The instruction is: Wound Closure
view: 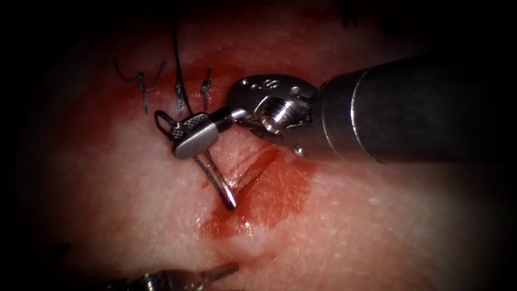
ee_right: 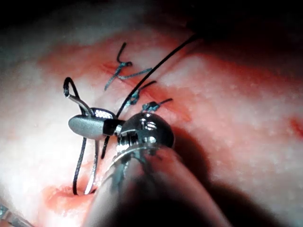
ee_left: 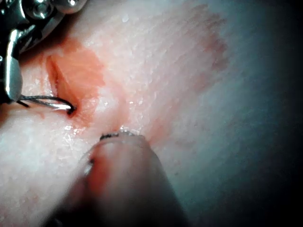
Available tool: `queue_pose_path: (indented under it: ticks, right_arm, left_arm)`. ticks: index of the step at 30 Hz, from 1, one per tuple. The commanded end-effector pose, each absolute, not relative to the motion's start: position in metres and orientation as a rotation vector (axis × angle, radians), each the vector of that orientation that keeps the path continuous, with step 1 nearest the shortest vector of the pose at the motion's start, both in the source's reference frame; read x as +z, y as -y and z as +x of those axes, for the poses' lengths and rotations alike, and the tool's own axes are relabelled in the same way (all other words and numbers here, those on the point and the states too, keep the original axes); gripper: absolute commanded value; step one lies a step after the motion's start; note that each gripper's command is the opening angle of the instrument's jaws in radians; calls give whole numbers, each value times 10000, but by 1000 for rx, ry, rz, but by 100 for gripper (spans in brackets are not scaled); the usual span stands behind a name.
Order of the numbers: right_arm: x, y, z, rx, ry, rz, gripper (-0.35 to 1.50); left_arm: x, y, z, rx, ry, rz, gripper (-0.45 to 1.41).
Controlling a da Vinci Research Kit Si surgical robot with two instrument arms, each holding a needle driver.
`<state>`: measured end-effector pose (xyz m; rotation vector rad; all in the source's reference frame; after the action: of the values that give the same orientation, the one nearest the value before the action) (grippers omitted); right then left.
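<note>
My right tool (view: 183, 137) reaches in from the right, jaws shut on the curved needle (view: 218, 180) close to its tail end. The needle runs down from the jaws, and its tip sits in the tissue (view: 134, 215) at the left lip of the cut (view: 258, 167). Dark thread (view: 160, 119) loops from the needle's tail behind the jaws, and a strand rises away up the picture. The right wrist view shows the same grip (ee_right: 87, 125) on the needle (ee_right: 93, 175). In the left wrist view the needle (ee_left: 47, 100) enters the cut (ee_left: 61, 80). My left tool (view: 177, 277) waits at the lower edge, holding nothing.
Three tied stitches (view: 180, 97) with short cut ends stand in a row above the right tool's jaws. Red fluid (view: 274, 202) pools over the lower part of the cut. The right tool's thick shaft (view: 420, 108) covers the tissue on the right.
</note>
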<state>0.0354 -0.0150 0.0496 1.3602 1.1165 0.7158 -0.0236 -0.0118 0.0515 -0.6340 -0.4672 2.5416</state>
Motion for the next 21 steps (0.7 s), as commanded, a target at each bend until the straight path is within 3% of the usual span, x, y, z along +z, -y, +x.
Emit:
queue_pose_path:
  ticks: [1, 21]
  right_arm:
    - [501, 154, 362, 728, -1104, 1384, -35]
    - [482, 188, 356, 901, -854, 1644, -35]
  left_arm:
    - [520, 124, -242, 2542, 471, -634, 44]
    - [522, 123, -240, 2546, 459, -627, 42]
